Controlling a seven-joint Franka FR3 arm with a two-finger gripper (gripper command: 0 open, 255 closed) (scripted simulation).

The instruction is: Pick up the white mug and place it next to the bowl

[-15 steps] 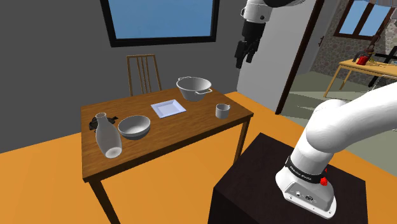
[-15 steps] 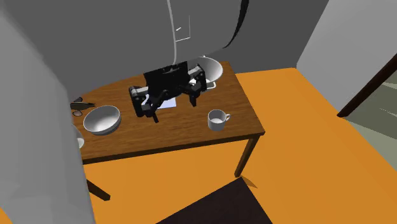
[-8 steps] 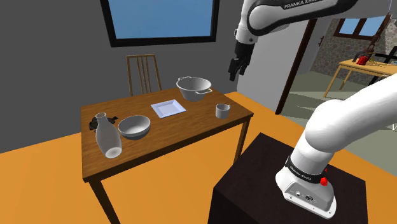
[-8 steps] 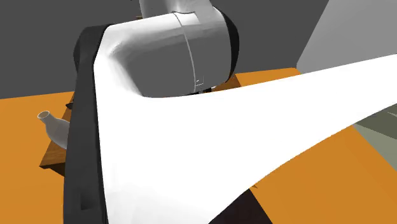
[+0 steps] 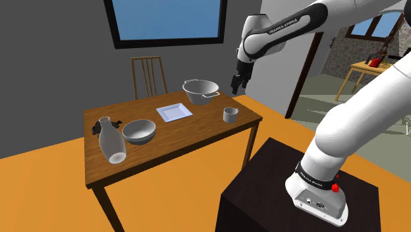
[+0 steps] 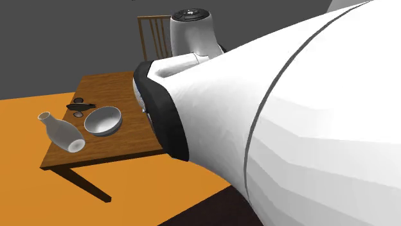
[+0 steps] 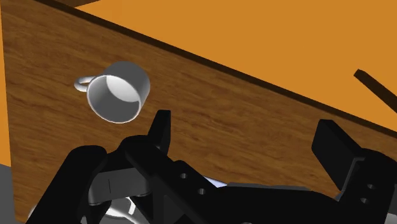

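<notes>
**A:** ok so how far along is this one? grabbed anything?

**B:** nope, barely started imo. The mug [image 5: 230, 115] sits upright on the table [image 5: 191, 135] with nothing touching it. The gripper [image 5: 236, 84] hangs in the air well above it.

**A:** fingers open or shut?

**B:** Wide open. In the wrist view the fingers [image 7: 162, 127] stand far apart with just bare wood between them. The mug isn't in that gap, it's out ahead of one finger and off to that side. Its handle points away from the hand.

**A:** and the bowl?

**B:** The bowl [image 5: 139, 131] is well apart from the gripper, way across the table from the mug, with a plate [image 5: 174, 112] in between. There's a bottle [image 5: 112, 142] standing just beside the bowl on its far side from the hand. There's also a second, two-handled bowl [image 5: 201, 91] much nearer the gripper, but I'm guessing the plain one is the target.

**A:** so what's left?

**B:** Pretty much all of it. My read is it's in the approach. It has to line the gap up over the mug, come down, close on it, lift, carry it across and set it beside the bowl. The free spot looks like the bowl's near side, since the bottle crowds the other.
</notes>
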